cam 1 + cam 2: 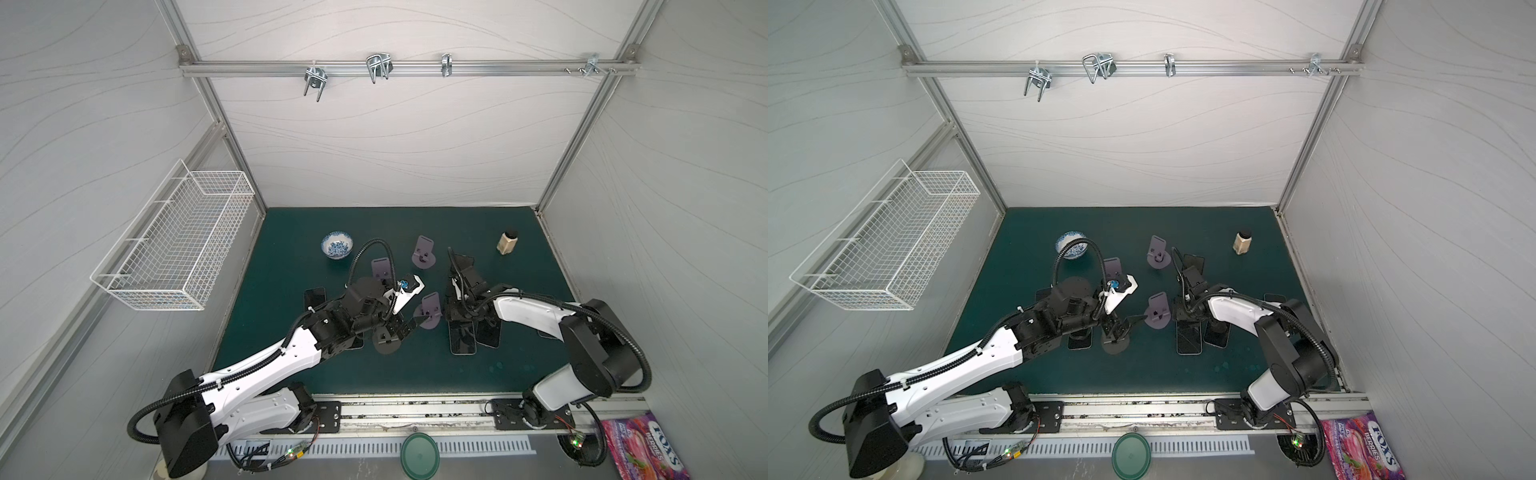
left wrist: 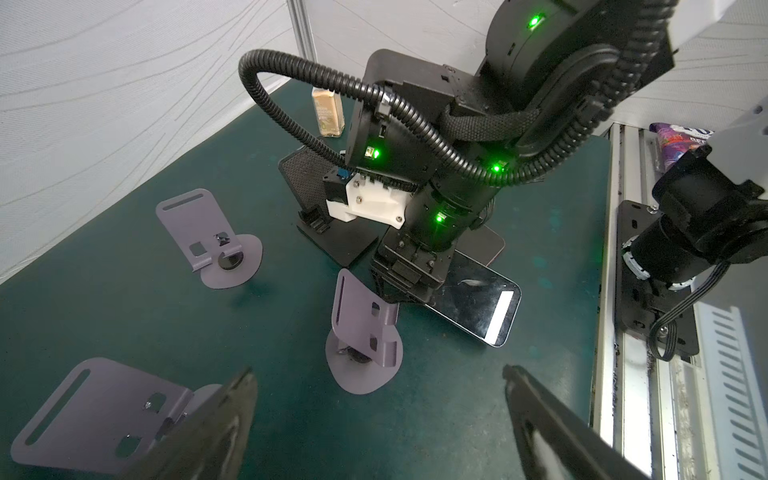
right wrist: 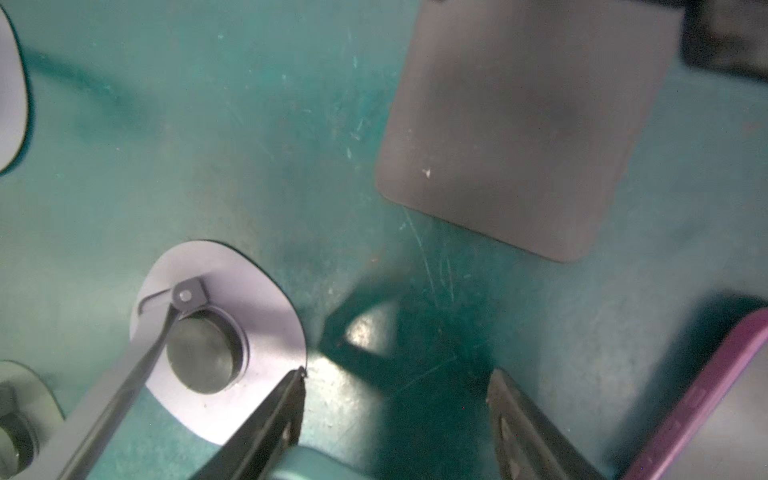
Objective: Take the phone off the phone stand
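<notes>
Both top views show a dark green tabletop (image 1: 291,374) inside white walls (image 1: 374,145). Two black and white arms reach over it from the front: the left arm (image 1: 270,357) and the right arm (image 1: 528,313). A white wire basket (image 1: 174,245) hangs on the wall beside the left arm. A purple candy bag (image 1: 648,449) and a round green lid (image 1: 419,455) lie in front of the rail (image 1: 415,411).

One flat phone lies on the tabletop under the right arm, beside one held by the right pincer. Others lie by the left arm, partly hidden. An empty black stand (image 2: 336,245) is just behind the right arm, toward the back wall.

Purple phone stands (image 2: 208,237) stand in the middle, between the arms. A blue and white bowl (image 1: 336,245) sits behind the left arm. A small tan bottle (image 1: 507,242) with a black cap stands near the back right corner.

The left pincer (image 2: 377,369) is spread wide and holds nothing. It hangs just beside one of the purple stands. The right pincer (image 3: 397,374) points down at the tabletop, its tips a little apart with a phone held between them. One tip is at the rim of a purple stand's foot.
</notes>
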Motion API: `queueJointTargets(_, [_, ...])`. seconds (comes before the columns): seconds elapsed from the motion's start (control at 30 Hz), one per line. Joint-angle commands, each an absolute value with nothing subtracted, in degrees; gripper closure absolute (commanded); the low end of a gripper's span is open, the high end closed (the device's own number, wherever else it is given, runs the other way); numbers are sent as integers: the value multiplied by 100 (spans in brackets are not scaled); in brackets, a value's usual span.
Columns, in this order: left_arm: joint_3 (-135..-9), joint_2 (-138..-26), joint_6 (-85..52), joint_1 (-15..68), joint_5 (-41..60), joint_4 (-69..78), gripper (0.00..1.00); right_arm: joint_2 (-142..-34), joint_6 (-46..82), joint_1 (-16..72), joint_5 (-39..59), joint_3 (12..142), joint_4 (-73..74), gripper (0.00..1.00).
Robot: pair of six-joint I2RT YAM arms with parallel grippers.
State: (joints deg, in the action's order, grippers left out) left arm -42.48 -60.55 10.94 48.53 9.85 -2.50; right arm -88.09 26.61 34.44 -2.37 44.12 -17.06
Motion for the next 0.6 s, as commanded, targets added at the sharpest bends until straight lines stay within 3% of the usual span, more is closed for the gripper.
queueJointTargets(0.0, [-4263, -6028, 1187, 4878, 1003, -59, 6, -8585, 2795, 3480, -17, 4312, -2049, 56])
queueJointTargets(0.57, [-4245, -6037, 1195, 4882, 984, -73, 6, -8402, 3059, 3495, 202, 4019, -1883, 55])
